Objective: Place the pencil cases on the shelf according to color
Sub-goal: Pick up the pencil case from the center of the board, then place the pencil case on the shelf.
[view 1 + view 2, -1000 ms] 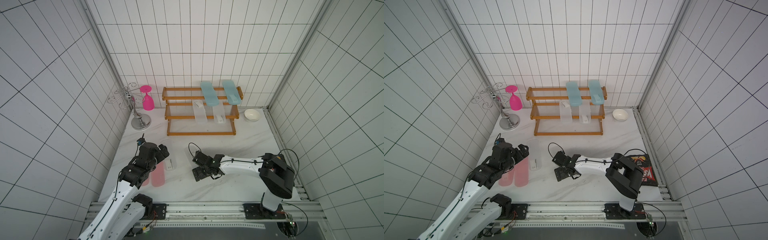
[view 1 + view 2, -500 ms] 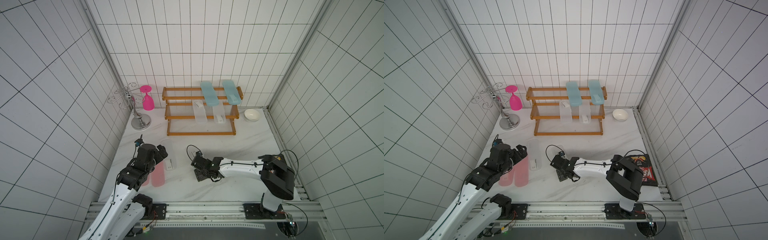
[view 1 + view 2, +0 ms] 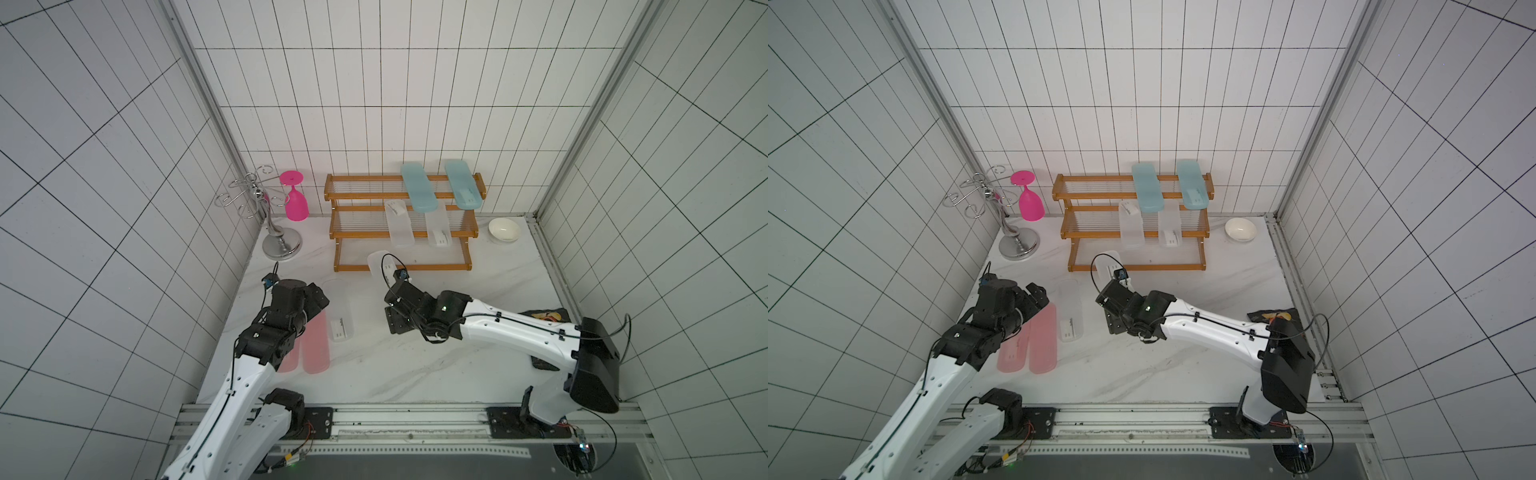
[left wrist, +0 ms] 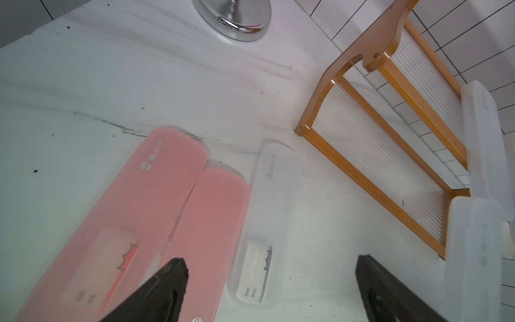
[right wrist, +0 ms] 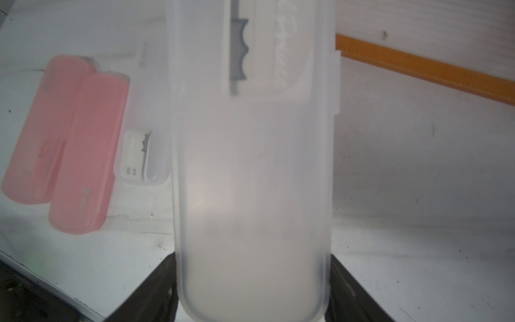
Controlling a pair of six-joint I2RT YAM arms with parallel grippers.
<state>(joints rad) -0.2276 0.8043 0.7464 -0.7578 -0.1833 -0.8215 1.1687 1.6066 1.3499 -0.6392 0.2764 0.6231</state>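
The right gripper [image 5: 252, 281], at the lower middle of the right wrist view, was partly closed on one rounded end of a clear-frosted long flat plastic pencil case [image 5: 250, 167]. The long axis of the case ran straight away from the jaws towards the orange-brown wooden stepped shelf [image 3: 432, 268] in the middle of a top view. Its far end seemed to be just past the lowest rail.

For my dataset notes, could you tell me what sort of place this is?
Likely a robot lab cell: white tiled walls around a white marbled tabletop, aluminium mounting rail in front.
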